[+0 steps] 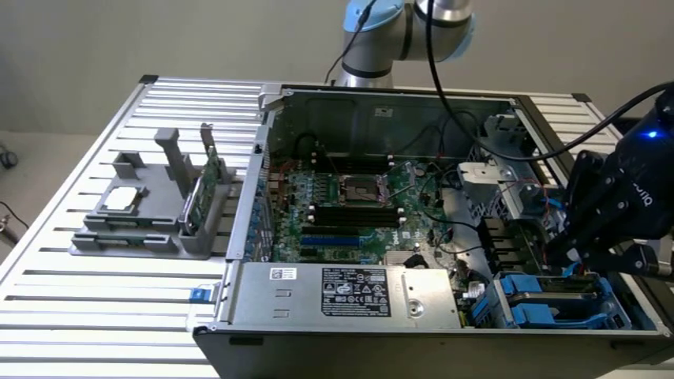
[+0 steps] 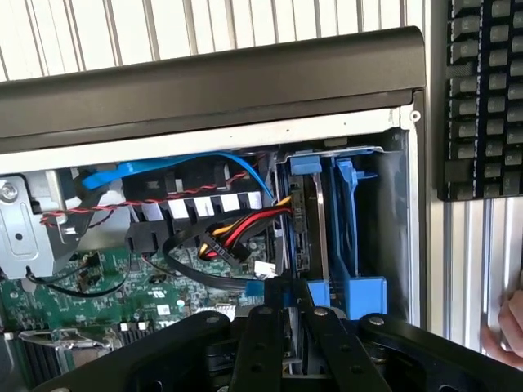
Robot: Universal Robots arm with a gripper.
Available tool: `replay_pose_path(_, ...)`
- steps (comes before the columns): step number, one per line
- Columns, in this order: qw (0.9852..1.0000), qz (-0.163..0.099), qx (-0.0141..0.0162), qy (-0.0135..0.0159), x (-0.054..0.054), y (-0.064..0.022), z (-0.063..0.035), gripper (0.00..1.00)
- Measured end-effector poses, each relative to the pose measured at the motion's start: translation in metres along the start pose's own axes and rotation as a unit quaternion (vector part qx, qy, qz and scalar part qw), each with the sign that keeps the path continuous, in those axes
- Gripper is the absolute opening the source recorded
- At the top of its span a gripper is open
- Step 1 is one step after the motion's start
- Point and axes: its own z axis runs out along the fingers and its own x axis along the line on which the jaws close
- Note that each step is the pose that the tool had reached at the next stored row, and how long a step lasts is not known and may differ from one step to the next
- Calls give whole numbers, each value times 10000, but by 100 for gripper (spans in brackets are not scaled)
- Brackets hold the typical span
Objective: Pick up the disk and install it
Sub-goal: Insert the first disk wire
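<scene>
The claw (image 2: 286, 327) reaches down into the drive-bay corner of the open computer case (image 1: 368, 103). Its two black fingers (image 2: 257, 351) stand close together, just beside the disk (image 2: 306, 220), which stands on edge in the blue bay (image 2: 351, 245). Most of the disk is hidden there: in the wrist view only a thin dark edge with a metal strip shows between the blue plastic pieces. In the exterior view the arm's black wrist covers the claw, and of the disk only a silver-grey strip (image 1: 558, 290) shows in the blue carrier (image 1: 548, 304).

Just beside the bay, a bundle of red, yellow and black wires (image 2: 237, 233) and a flat blue cable (image 2: 163, 171) cross above the green board (image 2: 106, 302). A silver power supply box (image 1: 348, 292) lies along the case's near wall.

Beyond the case wall, on the slatted desk (image 1: 106, 300), a grey holder (image 1: 158, 213) carries a small square chip (image 1: 121, 199) and an upright green card (image 1: 211, 189). A black keyboard (image 2: 482, 98) lies beside the case, cut off by the frame, and part of a person's hand (image 2: 507, 322) shows at the edge.
</scene>
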Motion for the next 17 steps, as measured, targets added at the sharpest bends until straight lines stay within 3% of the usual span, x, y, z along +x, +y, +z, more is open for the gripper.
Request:
replay_pose_path(11, 9999, -114, -76, 23, -68, 55, 56, 17)
replay_pose_path(17, 9995, -260, -163, 42, -84, 63, 84, 17)
